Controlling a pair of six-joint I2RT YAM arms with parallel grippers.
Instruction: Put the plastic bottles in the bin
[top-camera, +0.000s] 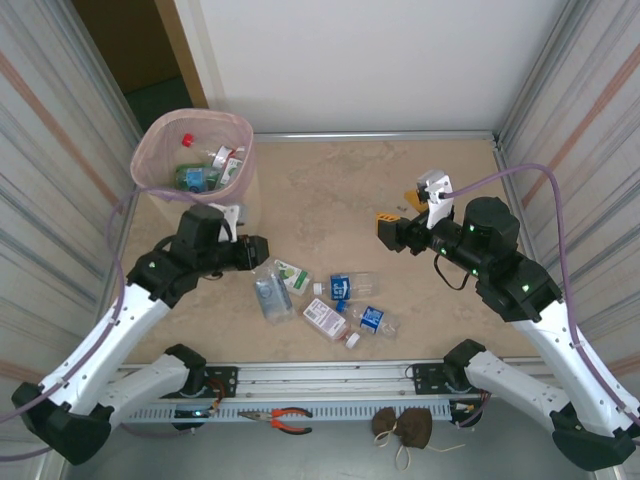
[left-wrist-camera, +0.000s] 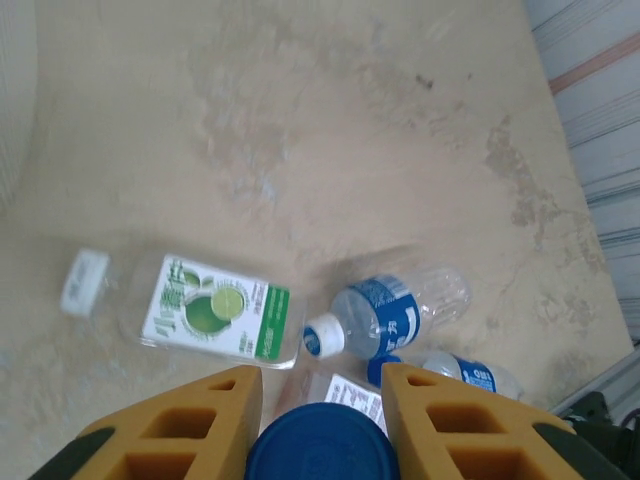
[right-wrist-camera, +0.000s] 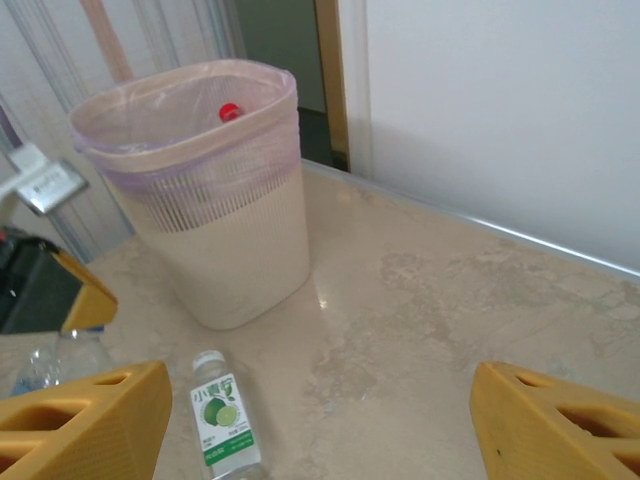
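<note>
**Bin** (top-camera: 243, 160): beige, with a pink liner over the rim, standing upright. At least three bottles lie inside, with one red cap (right-wrist-camera: 230, 111) showing. The exact count cannot be told.

**Outside the bin:** four plastic bottles lie on the table (top-camera: 330, 190) and a fifth is held above it, all on the bin's arm-base side.
- **Closest to the bin:** the lime-label bottle (left-wrist-camera: 215, 310) has a white cap. Its label shows a lime slice and green Chinese characters, which are not legible.
- **Farther from the bin:** a first blue-label bottle (left-wrist-camera: 385, 315) and a second blue-label bottle (left-wrist-camera: 465, 372), their white script unreadable.
- **Also farther out:** a white-and-pink-label bottle (top-camera: 325, 320).
- **Near the bin:** the blue-capped bottle (left-wrist-camera: 320, 450) is clamped at its cap between the yellow fingers of the left gripper (left-wrist-camera: 322, 400).

**Right gripper** (right-wrist-camera: 322, 400): well apart from the bin, with its fingers spread wide and nothing between them.
</note>
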